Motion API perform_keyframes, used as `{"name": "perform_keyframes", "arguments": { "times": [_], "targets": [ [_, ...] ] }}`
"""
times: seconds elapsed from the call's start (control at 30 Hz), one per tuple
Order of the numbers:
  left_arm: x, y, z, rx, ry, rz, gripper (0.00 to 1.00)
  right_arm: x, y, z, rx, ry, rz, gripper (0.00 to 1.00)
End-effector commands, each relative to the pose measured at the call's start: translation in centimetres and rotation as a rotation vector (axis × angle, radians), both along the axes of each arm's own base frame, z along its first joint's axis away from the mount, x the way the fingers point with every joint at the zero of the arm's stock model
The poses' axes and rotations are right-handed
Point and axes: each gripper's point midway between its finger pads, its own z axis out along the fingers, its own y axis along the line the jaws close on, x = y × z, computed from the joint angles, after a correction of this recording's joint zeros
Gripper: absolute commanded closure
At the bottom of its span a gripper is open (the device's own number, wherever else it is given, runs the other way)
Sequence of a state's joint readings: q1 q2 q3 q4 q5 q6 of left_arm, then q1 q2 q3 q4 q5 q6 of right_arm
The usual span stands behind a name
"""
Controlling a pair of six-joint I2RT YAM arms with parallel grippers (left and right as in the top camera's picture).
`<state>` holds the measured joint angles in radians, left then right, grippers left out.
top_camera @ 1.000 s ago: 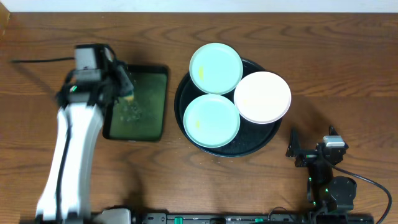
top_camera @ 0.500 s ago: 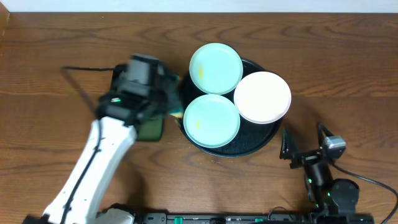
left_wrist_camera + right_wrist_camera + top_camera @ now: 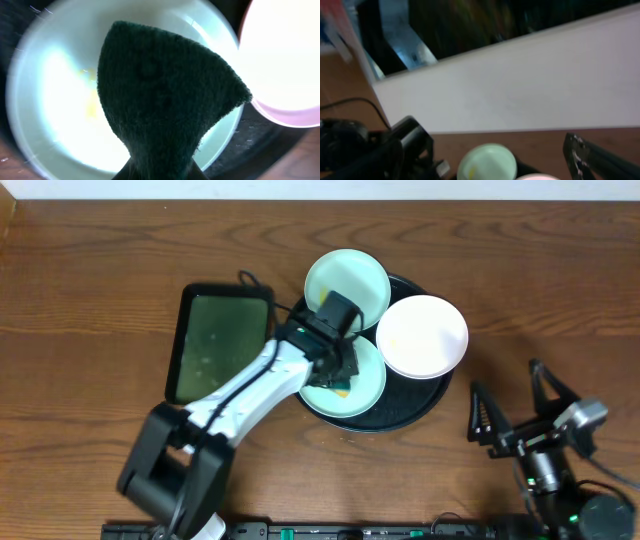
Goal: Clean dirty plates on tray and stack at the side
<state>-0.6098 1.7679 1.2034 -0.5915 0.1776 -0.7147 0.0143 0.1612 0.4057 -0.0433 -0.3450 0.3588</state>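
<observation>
Left pincer [image 3: 340,368] pinching a dark green sponge [image 3: 165,100], low over the near mint plate [image 3: 372,380] on the black tray [image 3: 400,418], with a yellow smear [image 3: 89,106] showing beside the sponge; right pincer [image 3: 510,405] spread and empty over the worktop [image 3: 100,260], right of the tray. Sharing the tray are the far mint plate [image 3: 347,280] and the white plate [image 3: 425,335], the latter overhanging the right rim. Judgement: plates look light, stiff and glaze-slick, apt to skate under a wipe; best hold is the raised rim, and the white plate's overhanging edge offers the easiest bite.
</observation>
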Motion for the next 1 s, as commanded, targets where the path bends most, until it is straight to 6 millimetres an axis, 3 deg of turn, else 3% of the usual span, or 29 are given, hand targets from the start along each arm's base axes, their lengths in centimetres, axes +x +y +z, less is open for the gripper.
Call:
{"name": "perform_keyframes", "arguments": {
  "times": [0.0, 0.07, 0.17, 0.3, 0.4, 0.53, 0.7, 0.77, 0.83, 0.9, 0.97],
  "targets": [
    [-0.9, -0.4, -1.7, 0.029, 0.038, -0.010, 0.50, 0.0, 1.2, 3.6, -0.165, -0.008, 0.054, 0.01],
    [-0.9, -0.5, -1.8, 0.030, 0.039, -0.012, 0.46, 0.1, 2.8, 4.3, -0.184, 0.004, 0.157, 0.01],
    [-0.4, -0.5, -1.4, 0.019, 0.022, -0.008, 0.43, 0.6, 4.5, 3.4, -0.179, 0.052, 0.283, 0.01],
    [0.5, 0.0, 0.3, 0.001, -0.013, 0.001, 0.42, 2.2, 4.7, 4.3, -0.100, 0.083, 0.313, 0.01],
    [1.2, 1.4, 2.8, -0.024, -0.052, 0.040, 0.43, 3.4, 4.7, 5.3, -0.081, 0.156, 0.318, 0.01],
    [2.4, 4.0, 7.0, -0.066, -0.143, 0.091, 0.42, 5.0, 4.8, 4.9, -0.118, 0.387, 0.330, 0.01],
    [3.1, 8.1, 11.3, -0.089, -0.244, 0.157, 0.42, 6.6, 3.6, 1.7, -0.274, 0.814, 0.268, 0.01],
    [3.1, 9.1, 11.8, -0.089, -0.251, 0.183, 0.43, 7.0, 4.4, 1.6, -0.282, 0.861, 0.315, 0.01],
    [3.1, 10.3, 12.0, -0.082, -0.246, 0.213, 0.42, 7.5, 6.9, 0.7, -0.248, 0.905, 0.447, 0.01],
    [3.0, 10.9, 11.8, -0.074, -0.234, 0.226, 0.42, 8.0, 7.3, -1.3, -0.231, 0.998, 0.442, 0.30],
    [2.8, 11.2, 11.6, -0.066, -0.218, 0.232, 0.43, 8.3, 5.7, -4.9, -0.190, 1.193, 0.267, 0.34]
  ]
}}
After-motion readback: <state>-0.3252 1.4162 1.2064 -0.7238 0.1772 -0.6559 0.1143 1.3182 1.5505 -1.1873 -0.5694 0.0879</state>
